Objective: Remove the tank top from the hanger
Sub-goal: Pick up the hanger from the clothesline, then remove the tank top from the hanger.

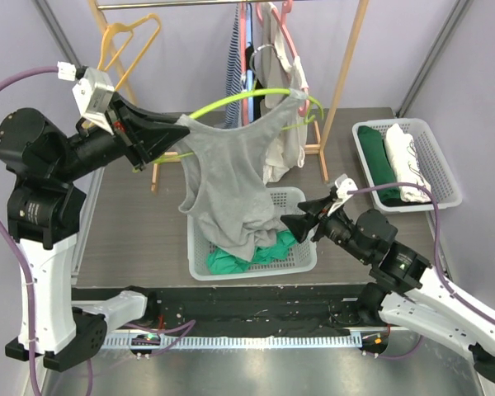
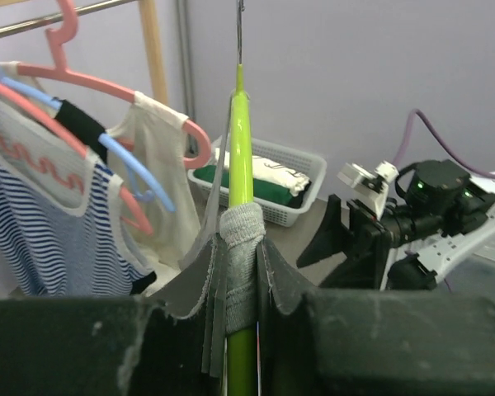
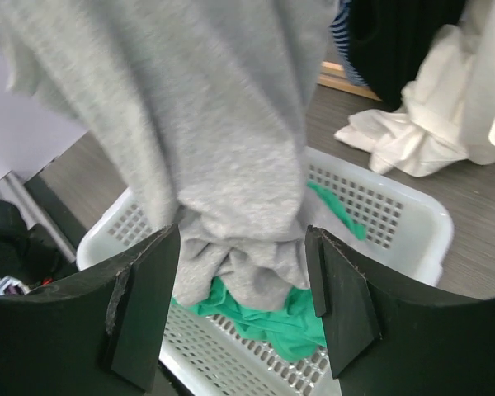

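Note:
A grey tank top (image 1: 231, 177) hangs from a lime-green hanger (image 1: 231, 103), held out over the table. Its lower end is bunched in a white basket (image 1: 301, 198). My left gripper (image 1: 175, 132) is shut on the hanger's left end, pinching the grey strap (image 2: 242, 247) against the green bar (image 2: 241, 148). The other strap sits on the hanger's right end (image 1: 301, 96). My right gripper (image 1: 287, 223) stands open at the basket's right side. In the right wrist view its fingers (image 3: 144, 305) flank the tank top's bunched lower end (image 3: 223, 124), with gaps on both sides.
A green garment (image 3: 272, 318) lies in the basket under the grey cloth. Behind stands a wooden rack (image 1: 346, 74) with striped and white tops on pink and blue hangers, plus an empty orange hanger (image 1: 128, 41). A second basket (image 1: 441, 165) at the right holds folded green and white clothes.

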You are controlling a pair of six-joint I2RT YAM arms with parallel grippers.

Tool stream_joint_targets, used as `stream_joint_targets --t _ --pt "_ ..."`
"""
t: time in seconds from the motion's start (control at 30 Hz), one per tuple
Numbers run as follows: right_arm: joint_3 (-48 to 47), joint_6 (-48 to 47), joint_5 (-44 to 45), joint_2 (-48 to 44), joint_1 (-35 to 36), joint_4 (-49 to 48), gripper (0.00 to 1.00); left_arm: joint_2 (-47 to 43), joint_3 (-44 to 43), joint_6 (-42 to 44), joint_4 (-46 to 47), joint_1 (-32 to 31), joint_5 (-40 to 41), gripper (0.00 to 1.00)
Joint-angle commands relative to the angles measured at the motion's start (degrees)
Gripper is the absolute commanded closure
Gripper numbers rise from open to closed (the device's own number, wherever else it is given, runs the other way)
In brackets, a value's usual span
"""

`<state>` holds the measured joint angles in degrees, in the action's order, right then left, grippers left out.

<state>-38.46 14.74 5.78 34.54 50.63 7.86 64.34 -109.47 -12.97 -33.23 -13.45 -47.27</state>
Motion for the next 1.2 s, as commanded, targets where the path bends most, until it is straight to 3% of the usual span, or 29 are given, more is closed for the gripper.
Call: stream_joint_targets --t 0.0,0.3,0.47,0.7,1.17 --pt "-5.13 -0.94 7.31 -2.46 -0.01 4.62 0.3 -2.55 1.35 1.19 1.59 0.09 -8.45 1.0" --pt "-17.51 -4.28 7.15 -4.31 -0.01 9.45 0.27 -9.4 13.57 4.44 -3.15 0.09 -9.51 1.0" --pt "-18.5 -2.7 5.73 -3.96 -0.01 7.79 0.27 -11.87 21.66 5.06 -1.66 0.18 -9.34 1.0" --pt "-14.11 1.95 3.72 -1.76 -0.01 2.09 0.32 -10.99 20.79 5.5 -1.22 0.09 -9.16 1.0" --pt "-6.72 10.91 2.12 1.49 -0.01 -11.45 0.32 -9.49 18.15 5.06 -0.87 0.09 -9.42 1.0"
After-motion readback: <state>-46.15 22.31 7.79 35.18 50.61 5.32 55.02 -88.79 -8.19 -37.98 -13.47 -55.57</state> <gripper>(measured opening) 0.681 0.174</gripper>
